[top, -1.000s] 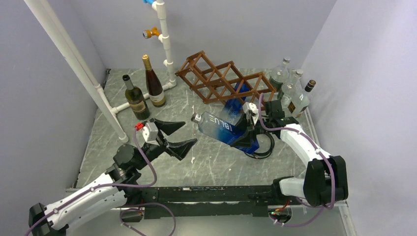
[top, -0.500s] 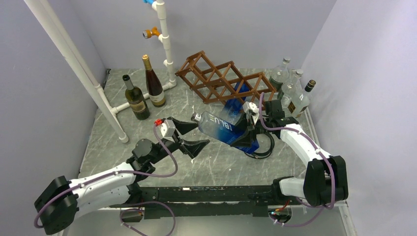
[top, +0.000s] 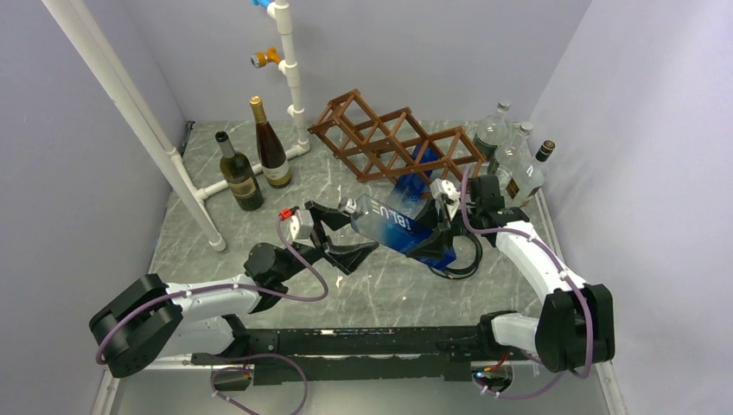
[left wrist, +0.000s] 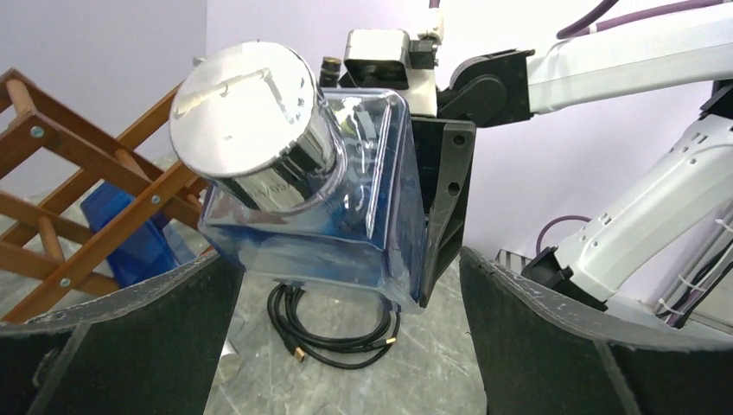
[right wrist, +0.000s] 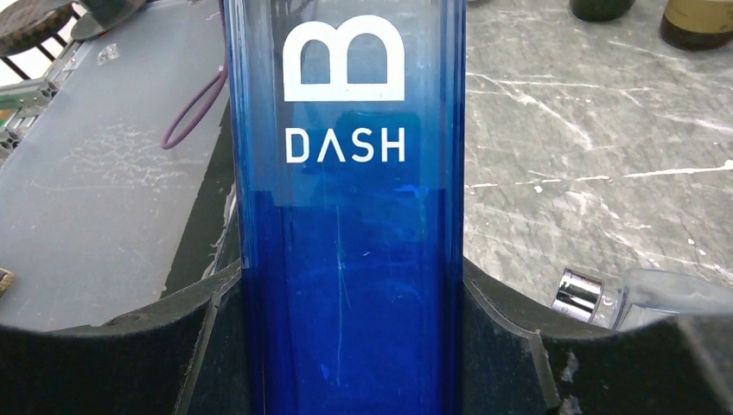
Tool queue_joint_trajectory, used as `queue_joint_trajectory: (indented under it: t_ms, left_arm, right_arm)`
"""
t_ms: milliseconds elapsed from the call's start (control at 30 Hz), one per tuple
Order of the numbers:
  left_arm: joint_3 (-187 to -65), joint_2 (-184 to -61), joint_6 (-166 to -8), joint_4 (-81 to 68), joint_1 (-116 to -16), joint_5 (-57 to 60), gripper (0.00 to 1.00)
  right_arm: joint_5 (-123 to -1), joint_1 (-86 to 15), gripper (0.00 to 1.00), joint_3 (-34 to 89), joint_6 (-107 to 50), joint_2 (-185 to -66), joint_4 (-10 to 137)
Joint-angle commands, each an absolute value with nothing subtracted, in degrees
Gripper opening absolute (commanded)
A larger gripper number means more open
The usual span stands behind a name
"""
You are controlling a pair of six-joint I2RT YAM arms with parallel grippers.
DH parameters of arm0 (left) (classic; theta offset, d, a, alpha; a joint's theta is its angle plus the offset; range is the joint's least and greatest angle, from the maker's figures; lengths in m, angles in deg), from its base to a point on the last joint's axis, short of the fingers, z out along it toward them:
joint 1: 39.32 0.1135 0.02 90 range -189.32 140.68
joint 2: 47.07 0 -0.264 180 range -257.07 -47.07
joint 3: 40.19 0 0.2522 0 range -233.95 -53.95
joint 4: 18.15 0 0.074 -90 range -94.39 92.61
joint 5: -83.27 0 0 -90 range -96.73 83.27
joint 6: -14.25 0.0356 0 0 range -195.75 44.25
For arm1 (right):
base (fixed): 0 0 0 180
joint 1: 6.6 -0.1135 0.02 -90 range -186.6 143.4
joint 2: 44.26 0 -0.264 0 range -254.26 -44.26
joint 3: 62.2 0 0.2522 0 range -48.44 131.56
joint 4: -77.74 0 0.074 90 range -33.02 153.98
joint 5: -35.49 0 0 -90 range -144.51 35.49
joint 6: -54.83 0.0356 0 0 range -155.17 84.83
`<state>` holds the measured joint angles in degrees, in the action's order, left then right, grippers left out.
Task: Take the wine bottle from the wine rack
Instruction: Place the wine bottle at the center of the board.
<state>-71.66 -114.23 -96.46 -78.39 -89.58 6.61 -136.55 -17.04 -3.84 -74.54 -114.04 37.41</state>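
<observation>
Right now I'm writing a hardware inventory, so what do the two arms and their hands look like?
The left arm and right arm share white shells, bulky black joints and a looping purple cable. The left hand and right hand each have two broad black wedge-shaped fingers. A white camera block sits at each wrist; the left one has a red tag.

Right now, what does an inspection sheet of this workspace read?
Surface: grey marbled table, scuffed.
Job's things: blue bottle out of the wine rack, held tilted.
Clutter: two dark wine bottles left; clear bottles right; a blue item shows through the rack's cells.
Claws: right claw shut on the bottle; left claw open at its cap end.
Cables: black coil lying under the bottle; purple leads along both arms.
Surroundings: white pipe frame, lavender walls.
</observation>
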Motion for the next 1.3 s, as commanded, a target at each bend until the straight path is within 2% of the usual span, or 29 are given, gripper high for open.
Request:
queue_joint_trajectory:
  t_ms: [0,233,500,700,767,833,1033,1067,1167,1233,1267]
  left_arm:
    - [-74.6,-113.7,-96.7,-84.3,-89.5,8.9,1.0]
    - [-74.5,-114.3,-97.8,-85.3,-89.4,7.9,0.99]
    - [-76.4,-120.3,-100.5,-99.6,-89.4,14.6,0.99]
    - [-79.2,-121.2,-101.2,-99.7,-89.5,18.4,0.92]
    - [-79.5,-121.2,-101.5,-99.7,-89.4,19.0,0.86]
    - [-79.6,-121.3,-101.9,-99.6,-89.5,19.5,0.71]
    - [-80.2,-121.3,-102.7,-98.0,-89.3,20.7,0.05]
    - [-80.2,-121.1,-102.5,-97.4,-89.3,20.7,0.0]
    - [-79.9,-120.4,-102.2,-97.1,-89.1,20.0,0.0]
    - [-79.7,-119.6,-102.2,-96.7,-88.8,19.5,0.0]
    - [-79.6,-119.0,-102.2,-96.3,-88.7,19.4,0.0]
  right_arm:
    - [-148.9,-17.5,0.0,-1.0,-76.4,-110.4,37.4]
    - [-148.9,-18.0,0.0,-1.7,-75.5,-106.6,38.3]
    - [-149.0,-19.6,0.0,-1.6,-75.9,-105.8,37.6]
    - [-149.0,-20.0,0.0,-1.8,-74.9,-105.9,38.8]
    - [-149.0,-20.0,0.0,-1.8,-74.8,-105.9,38.9]
    - [-149.0,-20.0,0.0,-1.8,-74.5,-106.0,39.2]
    - [-148.9,-20.0,0.02,-2.3,-74.0,-106.1,40.0]
    - [-148.9,-20.0,0.04,-2.4,-74.1,-106.0,40.1]
    - [-148.8,-20.0,0.24,-3.1,-75.6,-106.0,39.7]
    - [-148.3,-20.0,0.4,-3.4,-77.3,-105.9,38.9]
    - [-147.7,-20.0,0.51,-3.5,-77.9,-105.9,38.5]
